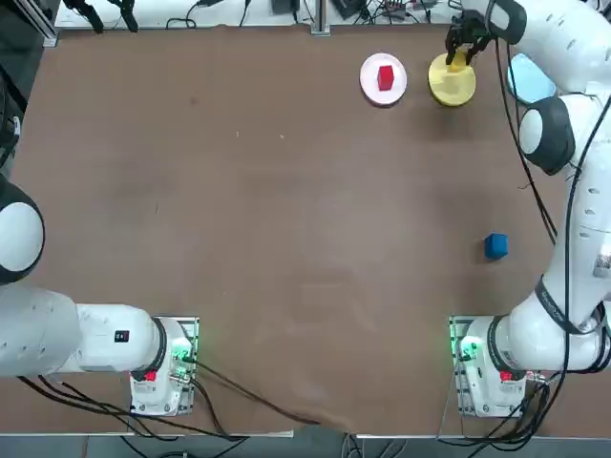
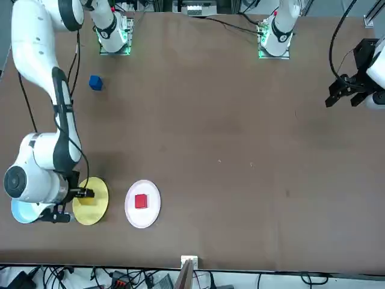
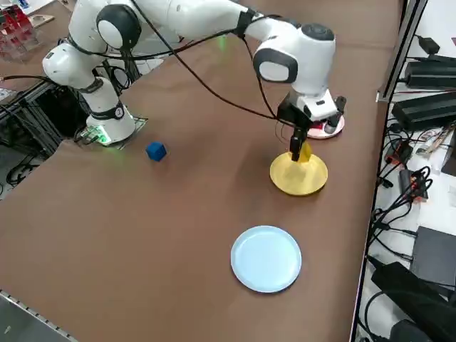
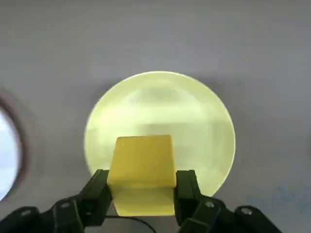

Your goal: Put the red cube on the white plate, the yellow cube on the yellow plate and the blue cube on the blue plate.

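Yellow solid cube (image 4: 143,170) was clamped between the fingers of the black right gripper (image 4: 143,194), over the round flat yellow plate (image 4: 160,107) on the brown desk (image 1: 286,239); no writing was legible.

Red cube (image 1: 386,78) flat on the white plate (image 1: 370,73); yellow cube (image 4: 143,162) upright over the yellow plate (image 1: 452,92), contact unclear.
Solid-coloured cubes, flat round plates in a row: white, yellow, then pale blue plate (image 3: 266,258), bare, at the right; deep-blue cube (image 1: 495,246) flat on the tabletop (image 1: 258,219), well apart from all three.
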